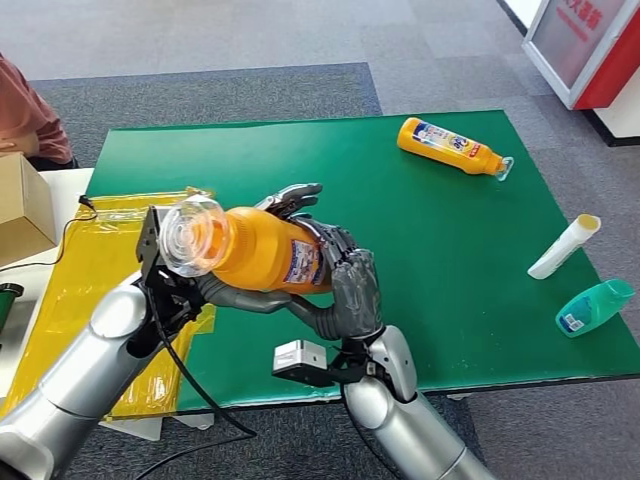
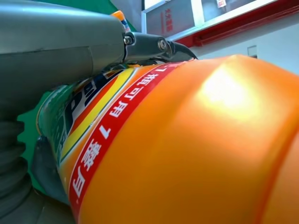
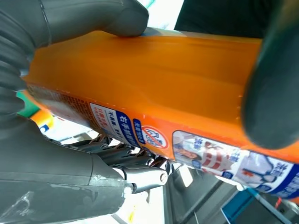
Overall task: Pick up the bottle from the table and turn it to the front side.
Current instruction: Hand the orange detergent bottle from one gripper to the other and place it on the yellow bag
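Note:
An orange bottle (image 1: 256, 250) with a clear cap hangs lying on its side above the green table mat (image 1: 438, 270), cap end toward my left arm. My left hand (image 1: 226, 295) wraps its neck half, thumb below and fingers (image 1: 293, 199) over the top. My right hand (image 1: 351, 285) grips its base end. In the left wrist view the bottle (image 2: 197, 154) shows a red-edged label beside my left hand (image 2: 60, 46). In the right wrist view the bottle (image 3: 148, 79) shows a blue and white label strip, held by my right hand (image 3: 53, 182).
A second orange bottle (image 1: 450, 146) lies at the mat's far right. A white tube (image 1: 564, 246) and a teal bottle (image 1: 594, 306) lie near the right edge. A yellow plastic sheet (image 1: 83, 270) and a cardboard box (image 1: 21, 205) sit left. A person (image 1: 26, 110) stands far left.

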Robot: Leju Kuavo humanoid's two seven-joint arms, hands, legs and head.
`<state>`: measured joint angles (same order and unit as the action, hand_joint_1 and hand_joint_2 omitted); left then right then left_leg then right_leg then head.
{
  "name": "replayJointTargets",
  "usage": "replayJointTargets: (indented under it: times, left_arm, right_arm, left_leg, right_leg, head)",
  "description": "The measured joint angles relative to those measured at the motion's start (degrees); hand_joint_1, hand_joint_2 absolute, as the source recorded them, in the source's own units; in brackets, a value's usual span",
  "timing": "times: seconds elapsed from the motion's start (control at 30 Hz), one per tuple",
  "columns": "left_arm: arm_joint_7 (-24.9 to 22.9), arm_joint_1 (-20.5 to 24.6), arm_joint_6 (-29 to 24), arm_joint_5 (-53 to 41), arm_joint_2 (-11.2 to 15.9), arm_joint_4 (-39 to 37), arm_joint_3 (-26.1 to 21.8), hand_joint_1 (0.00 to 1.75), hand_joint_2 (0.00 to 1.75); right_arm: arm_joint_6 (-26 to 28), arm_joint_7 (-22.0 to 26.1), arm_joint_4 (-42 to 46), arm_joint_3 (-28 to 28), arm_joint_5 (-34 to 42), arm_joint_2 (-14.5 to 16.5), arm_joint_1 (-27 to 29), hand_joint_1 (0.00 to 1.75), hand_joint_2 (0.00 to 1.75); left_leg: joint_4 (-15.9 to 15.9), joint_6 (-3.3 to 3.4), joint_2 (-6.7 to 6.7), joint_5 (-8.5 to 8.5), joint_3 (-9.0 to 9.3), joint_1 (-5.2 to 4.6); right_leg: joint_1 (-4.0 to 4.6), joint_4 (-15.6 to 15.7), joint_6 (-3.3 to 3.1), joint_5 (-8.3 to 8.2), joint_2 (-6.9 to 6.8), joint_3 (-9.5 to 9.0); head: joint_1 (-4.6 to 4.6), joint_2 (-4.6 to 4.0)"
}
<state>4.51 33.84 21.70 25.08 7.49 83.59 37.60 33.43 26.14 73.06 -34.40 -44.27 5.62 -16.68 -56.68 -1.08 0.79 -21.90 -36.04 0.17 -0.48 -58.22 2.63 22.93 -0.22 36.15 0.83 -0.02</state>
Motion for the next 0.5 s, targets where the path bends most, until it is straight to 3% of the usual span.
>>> replayJointTargets:
  times: [0.1, 0.13, 0.23, 0.27, 0.3, 0.37, 0.4, 0.43, 0.5]
  left_arm:
    - [0.3, -0.5, -1.3, -1.7, 0.0, 0.0, 0.0, 1.75, 1.75]
    - [0.4, -0.7, -1.8, -2.2, 0.0, 0.0, -0.1, 1.75, 1.75]
    - [1.0, -1.7, -3.1, -3.4, 0.0, 0.0, -0.4, 1.75, 1.75]
    - [1.1, -2.0, -3.4, -3.6, 0.0, 0.0, -0.6, 1.75, 1.75]
    - [1.3, -2.4, -3.7, -3.8, 0.0, 0.1, -0.8, 1.75, 1.75]
    - [1.5, -3.4, -4.5, -4.7, 0.0, 0.5, -1.4, 1.75, 1.75]
    - [1.7, -4.0, -5.2, -5.7, 0.1, 0.8, -1.7, 1.75, 1.75]
    - [2.0, -4.9, -6.1, -6.9, 0.1, 1.1, -2.1, 1.75, 1.75]
    - [2.9, -6.8, -8.5, -10.9, 0.1, 2.3, -3.0, 1.75, 1.75]
  right_arm:
    - [-1.3, -0.1, -0.8, 0.2, 0.8, 0.0, -0.1, 1.16, 1.75]
    - [-1.7, -0.2, -1.0, 0.3, 1.2, 0.0, -0.1, 1.06, 1.75]
    - [-3.5, -0.3, -1.3, 0.5, 2.8, 0.0, -0.1, 1.46, 1.75]
    - [-4.1, -0.4, -1.4, 0.6, 3.4, 0.0, -0.1, 1.45, 1.75]
    - [-4.8, -0.5, -1.4, 0.6, 4.1, 0.0, 0.0, 1.21, 1.75]
    - [-6.6, -0.9, -1.5, 0.9, 6.3, 0.0, 0.1, 0.46, 1.75]
    - [-7.6, -1.1, -1.5, 1.2, 7.7, 0.0, 0.3, 0.2, 1.75]
    - [-8.7, -1.2, -1.5, 1.5, 9.0, 0.0, 0.5, 0.07, 1.75]
    - [-10.4, -1.5, -1.3, 2.2, 11.0, 0.1, 1.1, 0.04, 1.75]
  left_leg:
    - [0.0, 0.0, 0.0, 0.0, 0.0, 0.0]
    - [0.0, 0.0, 0.0, 0.0, 0.0, 0.0]
    - [0.0, 0.0, 0.0, 0.0, 0.0, 0.0]
    - [0.0, 0.0, 0.0, 0.0, 0.0, 0.0]
    - [0.0, 0.0, 0.0, 0.0, 0.0, 0.0]
    - [0.0, 0.0, 0.0, 0.0, 0.0, 0.0]
    - [0.0, 0.0, 0.01, 0.0, 0.0, 0.0]
    - [0.0, 0.0, 0.01, 0.0, 0.0, 0.0]
    - [0.0, 0.0, 0.02, -0.01, 0.0, 0.0]
  right_leg:
    - [0.0, 0.0, 0.0, 0.0, 0.0, 0.0]
    - [0.0, 0.0, 0.0, 0.0, 0.0, 0.0]
    - [0.0, 0.0, 0.0, 0.0, 0.0, 0.0]
    - [0.0, 0.0, 0.0, 0.0, 0.0, 0.0]
    - [0.0, 0.0, 0.0, 0.0, 0.0, 0.0]
    - [0.0, 0.0, 0.0, 0.01, 0.01, 0.0]
    - [0.0, 0.0, 0.0, 0.01, 0.01, 0.01]
    - [0.0, 0.0, 0.0, 0.01, 0.01, 0.01]
    - [0.0, 0.0, 0.0, 0.01, 0.01, 0.02]
  head:
    - [0.0, 0.0]
    - [0.0, 0.0]
    - [0.0, 0.0]
    - [0.0, 0.0]
    - [0.01, 0.0]
    - [0.01, 0.0]
    - [-0.01, 0.0]
    - [0.0, 0.0]
    - [-0.01, 0.0]
